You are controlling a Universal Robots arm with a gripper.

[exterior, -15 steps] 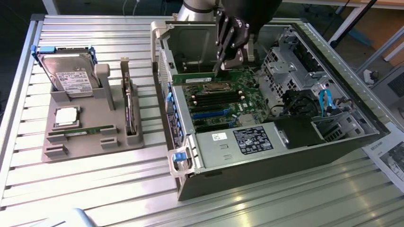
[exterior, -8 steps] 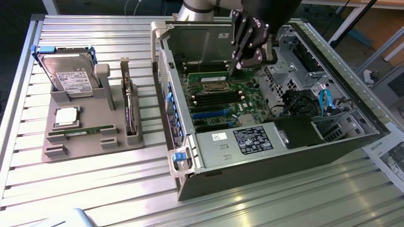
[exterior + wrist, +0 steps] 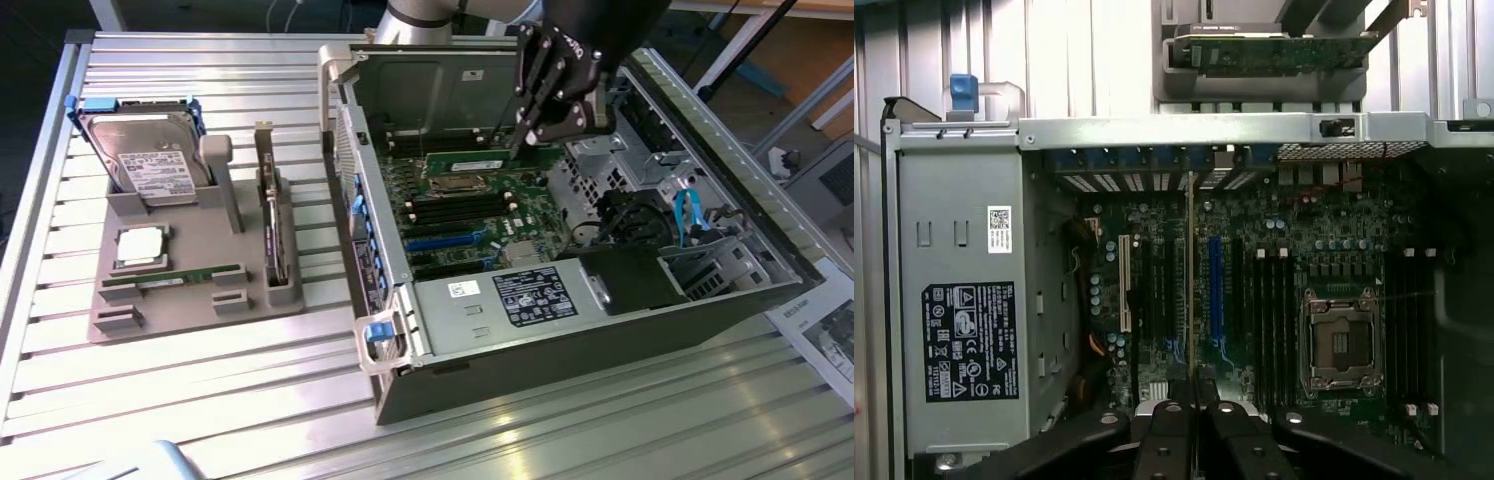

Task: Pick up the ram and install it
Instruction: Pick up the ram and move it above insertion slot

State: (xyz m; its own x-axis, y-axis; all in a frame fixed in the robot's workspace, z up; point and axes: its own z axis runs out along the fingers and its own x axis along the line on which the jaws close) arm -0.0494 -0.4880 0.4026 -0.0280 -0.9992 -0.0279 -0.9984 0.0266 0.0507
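Holder of grey plastic [image 3: 200,310] on the ribbed metal worktop [image 3: 54,380] carries a twin green stick [image 3: 174,277]; rightward, the black two-fingered end effector [image 3: 531,138] is clamped on the ram [image 3: 470,160], a thin green circuit-board stick, above the open case's motherboard [image 3: 481,215]; judged mid-install, calling for its edge squared over one dark slot [image 3: 461,207]; the black printed label [image 3: 534,295] is unreadable.

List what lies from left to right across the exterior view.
hard drive → expansion card standing on edge → ram over the open case → gripper clamped on the ram's end → blue cable
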